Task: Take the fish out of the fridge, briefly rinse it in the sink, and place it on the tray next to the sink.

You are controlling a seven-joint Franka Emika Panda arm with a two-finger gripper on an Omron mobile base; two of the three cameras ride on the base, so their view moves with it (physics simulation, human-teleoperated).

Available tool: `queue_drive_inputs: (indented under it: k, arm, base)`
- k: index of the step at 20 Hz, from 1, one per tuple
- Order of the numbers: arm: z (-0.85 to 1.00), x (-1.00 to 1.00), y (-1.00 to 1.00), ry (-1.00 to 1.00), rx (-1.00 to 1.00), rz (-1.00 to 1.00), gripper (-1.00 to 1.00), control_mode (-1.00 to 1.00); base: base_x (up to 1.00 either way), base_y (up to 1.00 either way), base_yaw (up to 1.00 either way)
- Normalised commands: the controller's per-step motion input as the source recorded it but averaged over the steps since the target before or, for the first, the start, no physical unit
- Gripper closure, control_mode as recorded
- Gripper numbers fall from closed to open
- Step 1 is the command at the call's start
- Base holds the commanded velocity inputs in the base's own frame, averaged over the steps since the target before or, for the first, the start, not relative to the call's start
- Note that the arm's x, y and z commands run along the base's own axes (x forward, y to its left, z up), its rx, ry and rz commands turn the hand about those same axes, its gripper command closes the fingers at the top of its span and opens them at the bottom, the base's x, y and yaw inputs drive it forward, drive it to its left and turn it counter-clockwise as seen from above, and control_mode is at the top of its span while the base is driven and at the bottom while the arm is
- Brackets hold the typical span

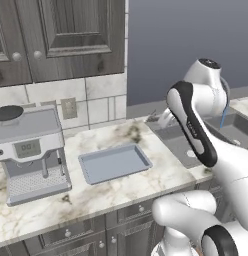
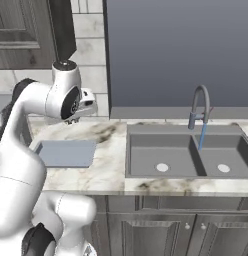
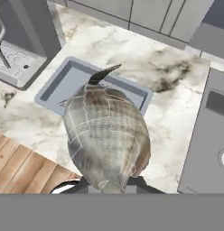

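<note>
The fingers are closed tight on the fish (image 3: pixel 107 135), pinching it at the bottom end that sits nearest the hand. In the hand view the fish hangs out in front of the hand with its thin tail pointing away. It looks big only because the camera is so close.

Past the tail lies the tray (image 3: pixel 68 81), blue-grey and flat, with nothing on it. It sits on the marble bench (image 1: pixel 121 185), between the coffee machine (image 1: pixel 31 150) and the sink (image 2: pixel 188 155). That is a good spot for it, since the wet fish only has to go a short way from the water.

In the right base view the hand (image 2: pixel 81 107) is up in the air above the bench, close to the tray and away from the sink. The fish is held high, I think, so it can pass over the tray's low rim without bumping it.

Water runs in a thin blue line from the faucet (image 2: pixel 198 107) into the right one of the 2 basins. It looks like the last step: lower the fish onto the tray and let go.
</note>
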Motion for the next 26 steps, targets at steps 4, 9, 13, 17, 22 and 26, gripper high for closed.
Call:
queue_drive_inputs:
  k: [4,9,13,17,22,26]
  arm:
    - [-0.74,0.01,0.66,0.04,0.0,0.65,1.0,-1.0]
    - [-0.7,0.0,0.61,0.0,-0.01,0.48,1.0,-1.0]
    - [-0.2,0.02,0.04,-0.11,0.0,0.17,1.0,-1.0]
    - [-0.45,0.56,0.18,-0.11,-0.02,0.11,1.0,-1.0]
    - [-0.38,0.72,0.36,-0.03,-0.06,0.08,1.0,-1.0]
    - [-0.52,0.35,0.52,0.0,-0.01,0.1,1.0,-1.0]
  base:
    - [0.0,0.0,0.0]
    - [0.0,0.0,0.0]
    - [0.0,0.0,0.0]
    - [0.0,0.0,0.0]
    - [0.0,0.0,0.0]
    - [0.0,0.0,0.0]
